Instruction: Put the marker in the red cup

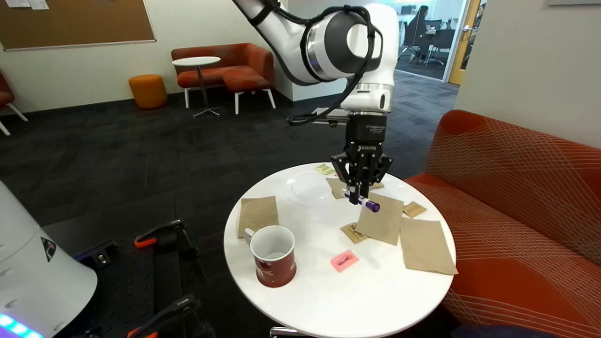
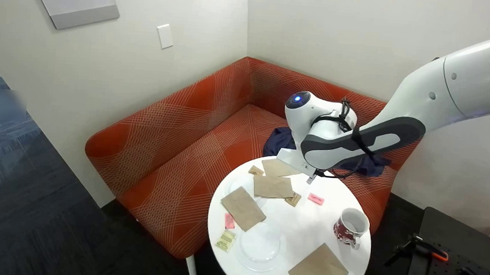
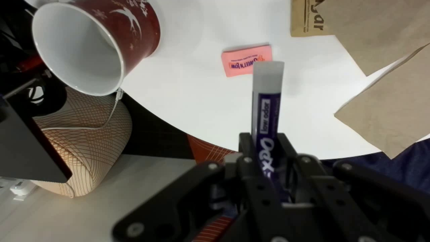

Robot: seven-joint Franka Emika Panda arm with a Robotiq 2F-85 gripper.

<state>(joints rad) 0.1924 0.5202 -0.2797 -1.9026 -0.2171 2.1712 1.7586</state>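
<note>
Pinching a slim, cylindrical purple-and-white plastic marker [image 3: 267, 114], the jaws stand closed to its thickness above the round white worktop [image 1: 324, 300]; the dark red ceramic mug [image 1: 276, 268] stands upright, lower than the jaws and well apart.

A patterned red sofa [image 1: 521, 234] flanks a round white table [image 1: 328, 305] on dark carpet [image 1: 141, 150] before us, as a brown pinboard [image 1: 75, 23] hangs on the pale far wall [image 1: 197, 23] near an orange stool [image 1: 148, 91] and, beyond, what looks like a glass-fronted room [image 1: 448, 14] stands brightly lit.
</note>
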